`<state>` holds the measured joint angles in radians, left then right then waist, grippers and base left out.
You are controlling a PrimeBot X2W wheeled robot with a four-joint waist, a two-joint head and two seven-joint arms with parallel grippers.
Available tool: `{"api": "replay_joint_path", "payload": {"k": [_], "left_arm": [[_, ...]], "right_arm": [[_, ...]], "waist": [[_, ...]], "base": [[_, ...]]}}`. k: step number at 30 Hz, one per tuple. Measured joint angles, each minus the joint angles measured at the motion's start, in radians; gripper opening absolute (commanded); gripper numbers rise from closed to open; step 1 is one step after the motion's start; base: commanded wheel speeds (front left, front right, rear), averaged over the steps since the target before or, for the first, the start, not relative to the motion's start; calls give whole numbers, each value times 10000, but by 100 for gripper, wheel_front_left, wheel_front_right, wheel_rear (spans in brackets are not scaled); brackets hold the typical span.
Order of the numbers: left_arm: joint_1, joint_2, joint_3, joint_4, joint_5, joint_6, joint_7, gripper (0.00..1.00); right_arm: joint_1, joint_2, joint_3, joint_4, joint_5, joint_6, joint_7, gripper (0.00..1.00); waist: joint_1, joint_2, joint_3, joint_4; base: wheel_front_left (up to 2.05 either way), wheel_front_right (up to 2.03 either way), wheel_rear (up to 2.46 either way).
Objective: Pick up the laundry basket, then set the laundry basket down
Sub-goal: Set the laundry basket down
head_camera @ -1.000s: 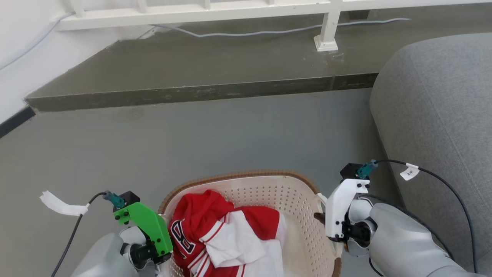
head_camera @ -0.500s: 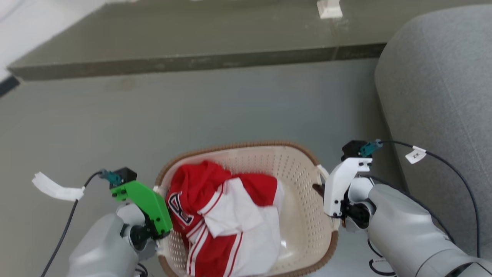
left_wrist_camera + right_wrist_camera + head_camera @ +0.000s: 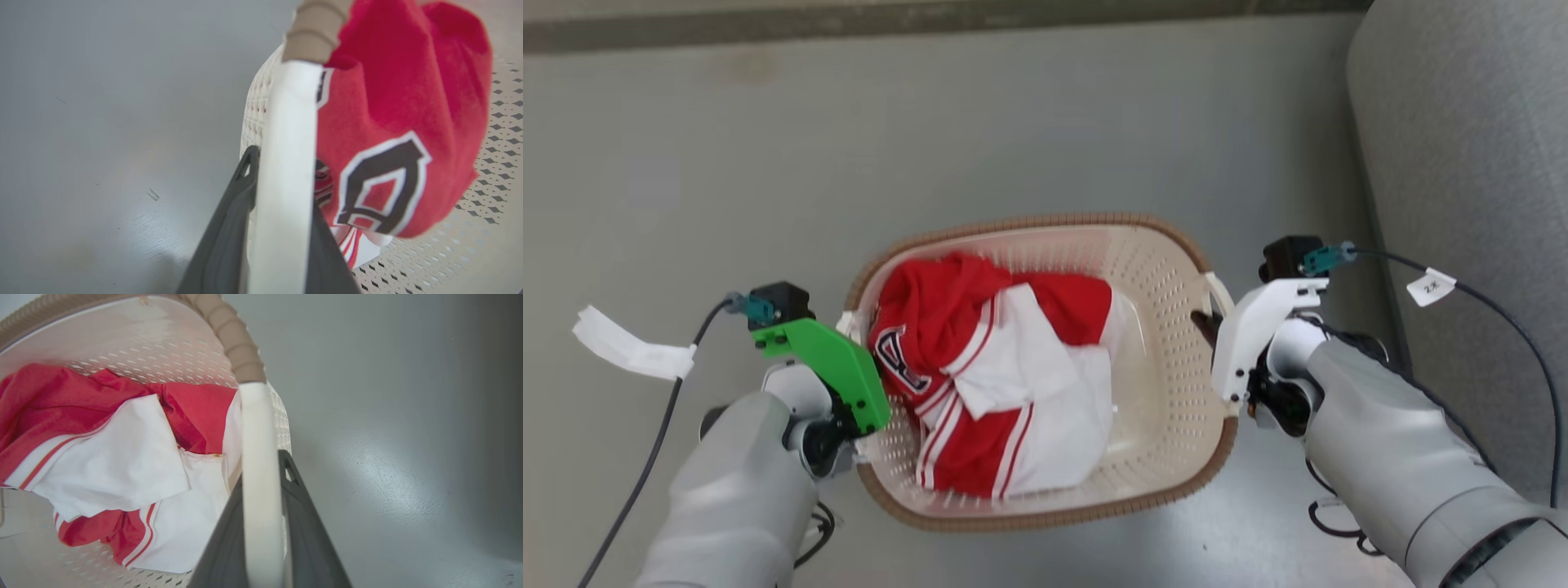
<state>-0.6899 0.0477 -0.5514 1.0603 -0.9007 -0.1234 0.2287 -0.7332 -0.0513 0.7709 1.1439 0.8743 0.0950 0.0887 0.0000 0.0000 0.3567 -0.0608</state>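
The left claw (image 3: 284, 171) and right claw (image 3: 263, 482) each clamped a white side handle (image 3: 286, 122) of the laundry basket (image 3: 1029, 223). Its plastic looked stiff and probably light, best carried level.

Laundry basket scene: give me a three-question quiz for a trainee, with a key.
1. True or false: the left gripper has its jaws shut on a white handle of the laundry basket.
2. What lies in the basket? A) a red-and-white jersey B) blue towels C) shoes
3. Fill in: the grey furniture on the robot's right is a ____.
Key: 1 true; 2 A; 3 sofa.
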Motion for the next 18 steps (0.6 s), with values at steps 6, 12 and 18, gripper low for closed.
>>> {"api": "replay_joint_path", "payload": {"k": [6, 12, 18], "left_arm": [[-477, 4, -27, -10, 199, -6, -594, 0], [-882, 6, -54, -19, 525, 2, -1089, 0], [-1296, 12, -109, -19, 681, 8, -1620, 0]], "right_arm": [[-441, -58, -6, -33, -136, -13, -449, 0], [-788, -81, 2, -33, -232, -86, -688, 0], [-1255, -113, 4, -29, -309, -138, -974, 0]], "waist": [[1, 0, 837, -4], [1, 0, 1547, -8], [1, 0, 2403, -7]], "base": [[0, 0, 0], [0, 0, 0], [0, 0, 0]]}}
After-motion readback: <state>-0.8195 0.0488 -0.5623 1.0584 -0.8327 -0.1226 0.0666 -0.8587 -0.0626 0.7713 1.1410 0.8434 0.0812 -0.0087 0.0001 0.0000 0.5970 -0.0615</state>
